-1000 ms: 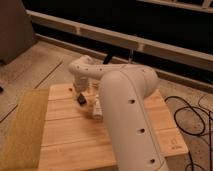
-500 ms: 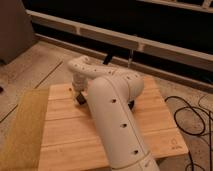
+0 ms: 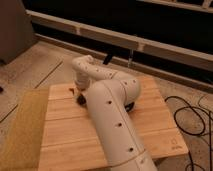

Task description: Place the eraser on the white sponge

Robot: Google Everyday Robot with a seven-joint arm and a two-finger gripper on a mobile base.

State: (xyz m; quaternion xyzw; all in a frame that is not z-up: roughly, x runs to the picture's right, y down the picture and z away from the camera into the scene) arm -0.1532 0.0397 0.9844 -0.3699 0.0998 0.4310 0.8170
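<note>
The eraser is, as far as you can judge, on the left part of the wooden table [image 3: 165,135], directly under the wrist. It is too much covered for you to read which way its long axis runs. The gripper [image 3: 80,97] points straight down onto that spot, so the eraser lies right at its tip and not off to either side. You cannot tell whether the gripper is open, closing or already holding the block, nor whether the block is lifted off the wood.

There is only this one arm [image 3: 112,125]. It rises from the near edge, bends at the elbow and folds back leftward over the board.

The white sponge does not show anywhere. It may sit behind the thick arm links. Find it before you carry anything, because the direction from the gripper to the sponge decides the coming move. A yellowish mat [image 3: 20,130] lies just left of the table.
</note>
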